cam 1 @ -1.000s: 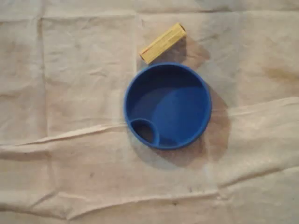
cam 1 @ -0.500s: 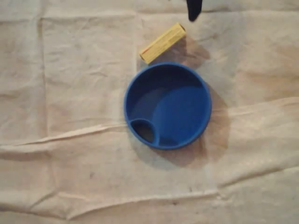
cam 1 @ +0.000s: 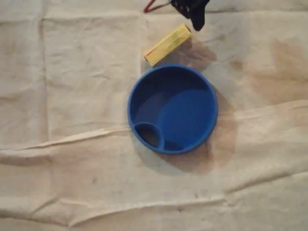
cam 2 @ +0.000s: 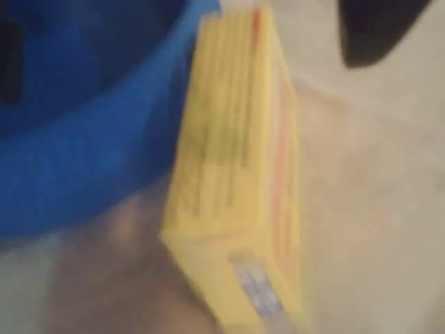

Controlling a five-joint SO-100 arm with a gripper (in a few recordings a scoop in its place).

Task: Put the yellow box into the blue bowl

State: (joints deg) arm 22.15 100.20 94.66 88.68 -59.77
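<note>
Cloth overhead carries the yellow box, lying slantwise just outside the blue bowl, by its upper rim. My gripper hovers beyond the box, farther from the bowl. At the wrist, the blurred box lies beside the bowl's wall. I cannot tell my jaws' spread.

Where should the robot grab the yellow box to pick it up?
Probably the middle of the yellow box, pinching across its two long sides from above. It lies flat on the cloth, long and thin, slanted, with one end close to the blue bowl, so the middle leaves more room.
</note>
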